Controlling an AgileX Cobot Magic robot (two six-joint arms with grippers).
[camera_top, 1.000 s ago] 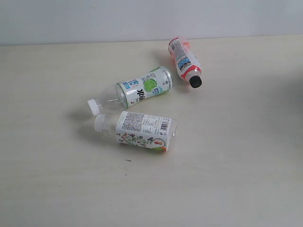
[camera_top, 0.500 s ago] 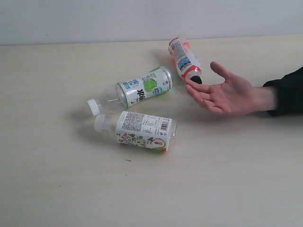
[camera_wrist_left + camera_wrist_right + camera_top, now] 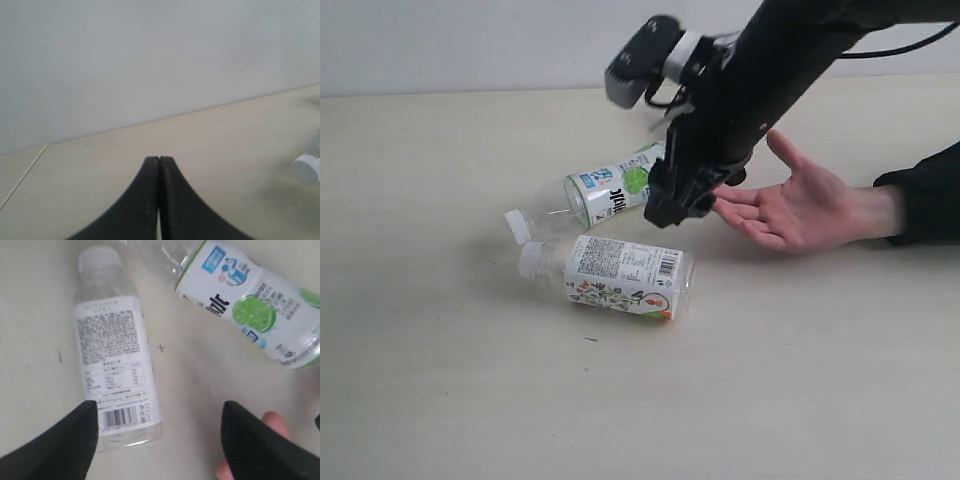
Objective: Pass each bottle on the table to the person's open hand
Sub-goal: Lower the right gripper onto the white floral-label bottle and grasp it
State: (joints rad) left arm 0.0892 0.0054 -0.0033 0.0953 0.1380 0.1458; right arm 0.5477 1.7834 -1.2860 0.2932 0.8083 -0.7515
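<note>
Two clear bottles lie on their sides on the pale table point(image 3: 440, 380). The lime-label bottle point(image 3: 605, 195) point(image 3: 250, 310) points its white cap point(image 3: 518, 226) to the left. In front of it lies the squarish floral-label bottle point(image 3: 620, 275) point(image 3: 112, 355). A person's open hand point(image 3: 800, 205) rests palm up at the right. My right gripper point(image 3: 672, 208) point(image 3: 160, 412) hangs open and empty between the lime-label bottle's base and the hand's fingertips point(image 3: 272, 422). My left gripper point(image 3: 159, 159) is shut on nothing, high over the table, with a white cap point(image 3: 306, 168) off to one side.
The right arm point(image 3: 760, 70) reaches in from the upper right and covers the table behind the hand. The person's dark sleeve point(image 3: 925, 195) sits at the right edge. A pale wall point(image 3: 470, 40) runs along the table's far edge.
The person's hand came in from the right. Then my right arm swung in over the table, hiding the red-label bottle, and its jaws went from shut to open.
</note>
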